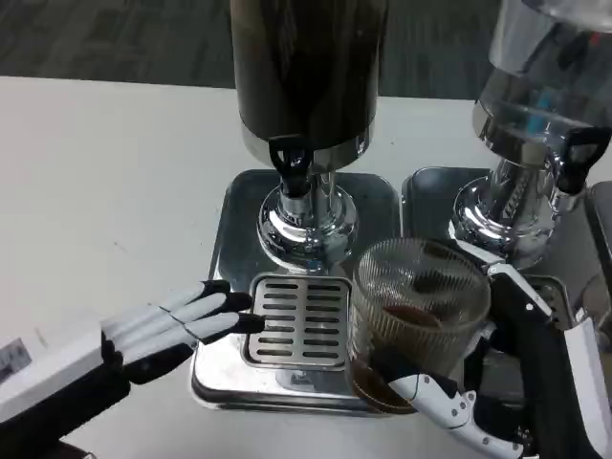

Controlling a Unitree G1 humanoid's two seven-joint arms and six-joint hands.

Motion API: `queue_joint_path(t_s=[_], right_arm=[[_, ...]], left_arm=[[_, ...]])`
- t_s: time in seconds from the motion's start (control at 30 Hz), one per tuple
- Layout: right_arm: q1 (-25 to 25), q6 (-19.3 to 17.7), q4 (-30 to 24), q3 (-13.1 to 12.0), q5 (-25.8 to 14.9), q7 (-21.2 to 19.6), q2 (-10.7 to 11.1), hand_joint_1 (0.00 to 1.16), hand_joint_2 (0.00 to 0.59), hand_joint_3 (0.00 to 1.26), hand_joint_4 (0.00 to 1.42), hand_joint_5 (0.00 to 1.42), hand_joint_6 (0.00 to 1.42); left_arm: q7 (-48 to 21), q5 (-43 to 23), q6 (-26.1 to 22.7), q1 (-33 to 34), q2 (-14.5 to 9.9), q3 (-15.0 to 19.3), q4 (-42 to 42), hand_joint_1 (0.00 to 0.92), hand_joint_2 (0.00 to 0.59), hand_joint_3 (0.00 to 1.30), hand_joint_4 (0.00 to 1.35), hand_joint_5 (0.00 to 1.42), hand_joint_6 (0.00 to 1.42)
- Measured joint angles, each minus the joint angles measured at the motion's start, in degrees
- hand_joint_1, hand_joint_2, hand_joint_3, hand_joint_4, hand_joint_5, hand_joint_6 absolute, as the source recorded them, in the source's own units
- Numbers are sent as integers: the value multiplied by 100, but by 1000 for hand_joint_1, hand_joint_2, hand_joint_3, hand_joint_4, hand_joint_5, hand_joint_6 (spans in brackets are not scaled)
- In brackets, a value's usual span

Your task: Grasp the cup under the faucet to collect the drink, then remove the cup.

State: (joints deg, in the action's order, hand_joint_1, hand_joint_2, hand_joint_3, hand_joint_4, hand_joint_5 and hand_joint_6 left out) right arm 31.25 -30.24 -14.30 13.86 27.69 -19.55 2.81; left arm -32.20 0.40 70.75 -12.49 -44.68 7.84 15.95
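Note:
A clear ribbed glass cup (419, 316) with dark drink in its bottom is held in the air to the right of the slotted drip grate (298, 320), to the right of the black faucet (292, 164) rather than under it. My right hand (507, 382) wraps around the cup from the right, one finger (430, 390) across its lower front. The faucet belongs to a dark-filled dispenser (306, 67) on a chrome base. My left hand (177, 320) is held open in the air, its fingertips just left of the grate's left edge.
The steel tray (373, 196) carries the dispenser and grate. A second dispenser (540, 105) with a clear tank and its own black tap stands at the back right on another tray (426, 191). White table stretches to the left.

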Motion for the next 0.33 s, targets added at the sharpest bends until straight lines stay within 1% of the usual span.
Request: queue_joint_path(t_s=[0.33], right_arm=[[-14,-3,0,-13,-2,15,0,848,151,547,671,951,1265]], left_arm=[[3,0,-2,0,0,-3,1,0,93,96,0,0,122]])
